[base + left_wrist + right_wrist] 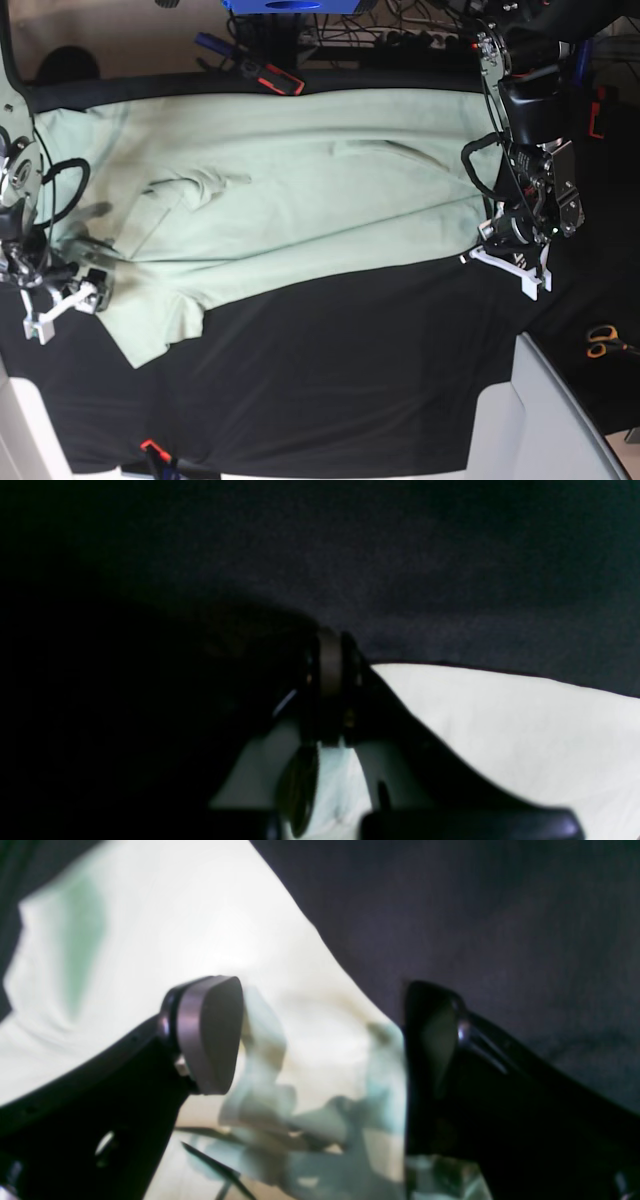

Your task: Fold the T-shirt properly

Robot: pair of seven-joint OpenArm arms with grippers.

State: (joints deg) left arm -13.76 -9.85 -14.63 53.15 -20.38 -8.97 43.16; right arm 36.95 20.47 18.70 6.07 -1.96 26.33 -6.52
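The pale mint-green T-shirt [300, 200] lies spread across the black tablecloth [350, 380], with a rumpled fold left of its middle. At the shirt's left end my right gripper [75, 295] stands open. In the right wrist view its fingers [215, 1035] are wide apart over crumpled cloth [310, 1050] and hold nothing. My left gripper [495, 250] is at the shirt's right edge. In the left wrist view it [332, 665] is shut, with pale fabric [525, 740] running in between the finger bases.
Orange-handled scissors [603, 340] lie at the far right. A white surface [540, 420] fills the lower right corner. Cables, a blue object [290, 5] and a red-and-black tool [270, 78] sit along the far edge.
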